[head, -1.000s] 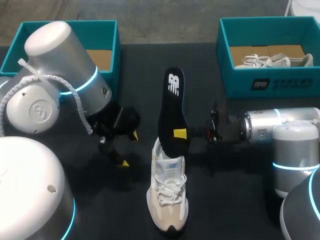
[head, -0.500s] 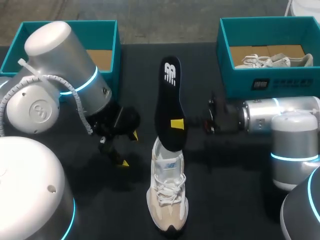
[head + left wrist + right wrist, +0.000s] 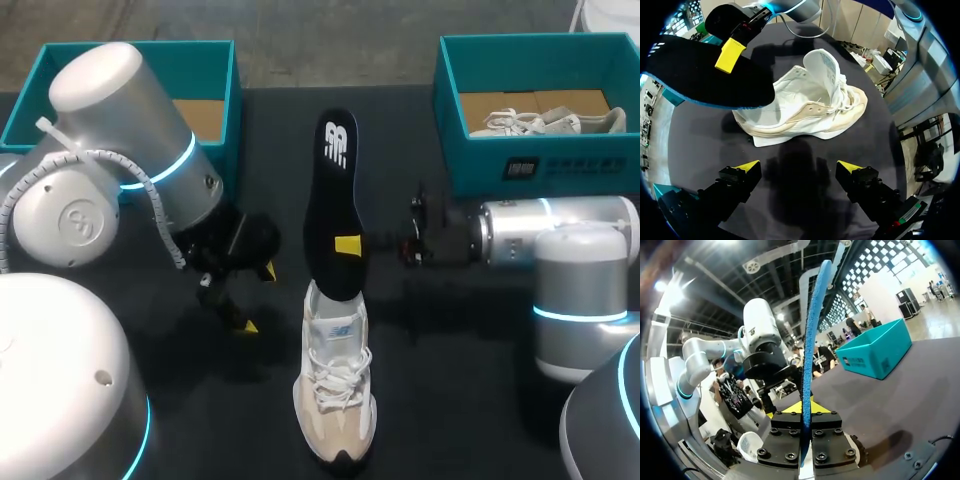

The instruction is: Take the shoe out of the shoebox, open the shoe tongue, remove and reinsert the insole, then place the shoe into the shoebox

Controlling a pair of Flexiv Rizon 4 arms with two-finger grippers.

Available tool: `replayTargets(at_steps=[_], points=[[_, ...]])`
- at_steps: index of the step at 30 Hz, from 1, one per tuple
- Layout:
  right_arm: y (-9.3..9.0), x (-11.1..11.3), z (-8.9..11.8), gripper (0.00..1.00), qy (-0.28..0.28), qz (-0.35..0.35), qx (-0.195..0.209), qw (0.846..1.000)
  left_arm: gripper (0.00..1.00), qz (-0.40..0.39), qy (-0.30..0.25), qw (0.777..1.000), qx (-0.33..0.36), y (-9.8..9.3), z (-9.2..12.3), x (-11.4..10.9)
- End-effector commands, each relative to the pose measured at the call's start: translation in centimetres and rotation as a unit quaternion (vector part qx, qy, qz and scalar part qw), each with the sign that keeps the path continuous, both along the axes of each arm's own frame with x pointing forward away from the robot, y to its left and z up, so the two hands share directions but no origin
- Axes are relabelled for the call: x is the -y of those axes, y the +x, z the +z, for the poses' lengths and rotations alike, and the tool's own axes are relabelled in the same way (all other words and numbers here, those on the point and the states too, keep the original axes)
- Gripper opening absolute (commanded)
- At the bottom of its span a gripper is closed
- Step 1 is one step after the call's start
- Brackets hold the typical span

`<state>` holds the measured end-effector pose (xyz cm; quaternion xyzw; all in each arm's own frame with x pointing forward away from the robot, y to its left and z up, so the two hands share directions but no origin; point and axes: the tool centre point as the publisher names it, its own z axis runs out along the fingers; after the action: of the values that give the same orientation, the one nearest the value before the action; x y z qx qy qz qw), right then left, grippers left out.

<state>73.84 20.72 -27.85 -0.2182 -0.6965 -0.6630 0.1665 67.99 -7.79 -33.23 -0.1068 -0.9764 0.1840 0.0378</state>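
A white and beige shoe stands on the black table, toe toward me, with its tongue pulled up. My right gripper is shut on the black insole, which it holds on edge above the shoe. The insole's near end hangs over the shoe's opening. In the right wrist view the insole rises blue-edged from between the closed fingers of the right gripper. My left gripper stands open and holds nothing, left of the shoe. In its own view the left gripper faces the shoe's side, with the insole above.
A teal shoebox with a cardboard floor stands at the back left, partly behind my left arm. A second teal shoebox at the back right holds another white shoe. The right arm lies level in front of it.
My right arm has carried the insole a little to the left and up. The left arm and the shoe have stayed still.
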Motion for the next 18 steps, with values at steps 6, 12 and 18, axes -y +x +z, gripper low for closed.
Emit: replayTargets(at_steps=[6, 12, 18], points=[[-0.4, -0.2, -0.3, 0.0, 0.007, -0.003, 0.002, 1.0, 1.0, 0.007, -0.003, 1.0, 0.003, 0.4, -0.3, 0.9], [-0.4, -0.6, -0.5, 0.0, 0.006, -0.002, -0.001, 1.0, 1.0, 0.02, 0.005, 1.0, 0.011, 0.7, -0.4, 1.5], [-0.6, -0.5, -0.6, 0.0, 0.01, -0.005, 0.0, 1.0, 1.0, 0.034, 0.008, 0.999, 0.009, 1.0, -0.9, 1.8]])
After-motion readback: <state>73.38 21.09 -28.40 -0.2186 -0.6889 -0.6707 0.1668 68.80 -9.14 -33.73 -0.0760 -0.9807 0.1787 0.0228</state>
